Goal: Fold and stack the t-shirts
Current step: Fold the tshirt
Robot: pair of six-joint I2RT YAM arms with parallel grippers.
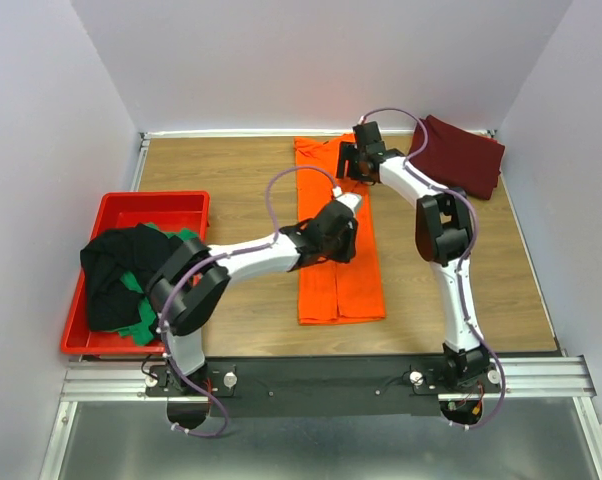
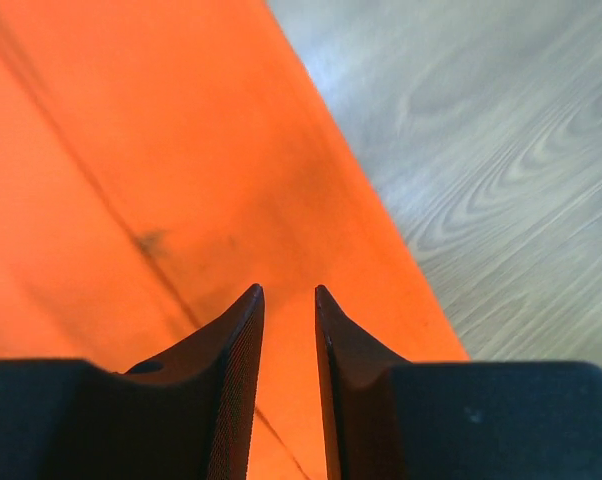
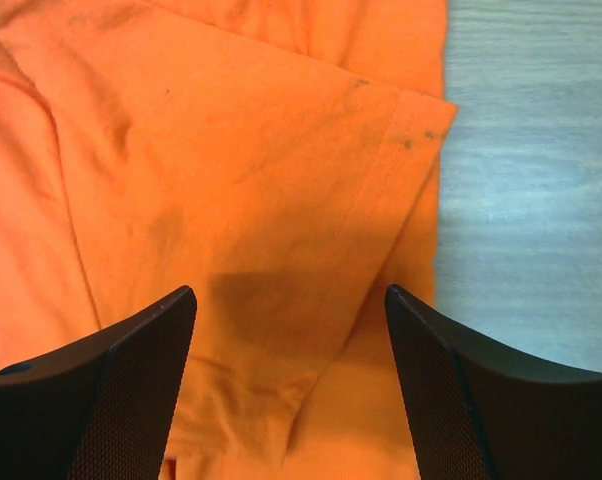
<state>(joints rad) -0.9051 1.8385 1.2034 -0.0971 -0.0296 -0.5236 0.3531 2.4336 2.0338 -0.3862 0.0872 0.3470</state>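
Folding half done: bright orange cloth t-shirt (image 1: 339,270) mid-table in a long strip, left gripper (image 2: 289,300) slightly parted, right gripper (image 3: 291,300) wide, both seemingly empty; dark maroon t-shirt (image 1: 461,155) folded far-right, black and green shirts (image 1: 121,275) unfolded at left.

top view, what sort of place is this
Likely a robot lab test cell: blank white walls box in a wood table, two arms are bolted to a metal rail at its near edge, and shirts sit in a red bin.

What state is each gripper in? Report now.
Left gripper: slightly open, holding nothing, over the orange t-shirt.
Right gripper: wide open, holding nothing.
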